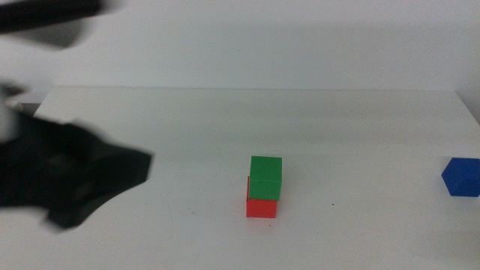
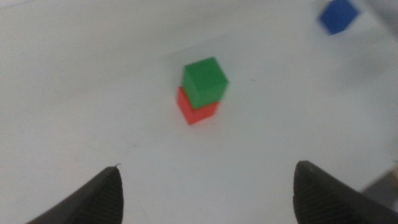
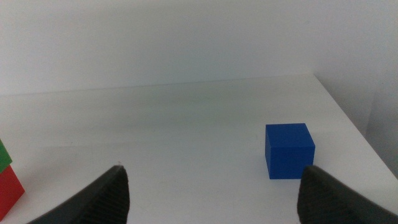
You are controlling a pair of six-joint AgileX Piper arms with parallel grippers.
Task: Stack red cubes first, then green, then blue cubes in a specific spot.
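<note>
Both grippers are empty with jaws spread wide. Left gripper [image 2: 205, 186], the dark blurred mass at nine o'clock in the middle view [image 1: 112, 176], sits well apart from the stack, its jaws open with nothing between them. That reads as an arm clear of the pile so that it cannot knock it. Right gripper [image 3: 214, 193] is out of the middle view; its own camera shows its jaws parted and pointed toward the blue cube [image 3: 289, 150], which rests alone on the white table [image 1: 187, 120].

Near the table's centre the green cube [image 1: 265, 177] sits on the red cube [image 1: 262, 205], slightly offset toward one o'clock, so a strip of red shows along the green one's left side. The marked spot is hidden under the red cube, if it is there at all.

From the stack, the blue cube [image 1: 460, 177] lies out at three o'clock, near the table's right edge. It is likely next to be picked, and the right arm is the closer one. The offset may make the final placement less forgiving.
</note>
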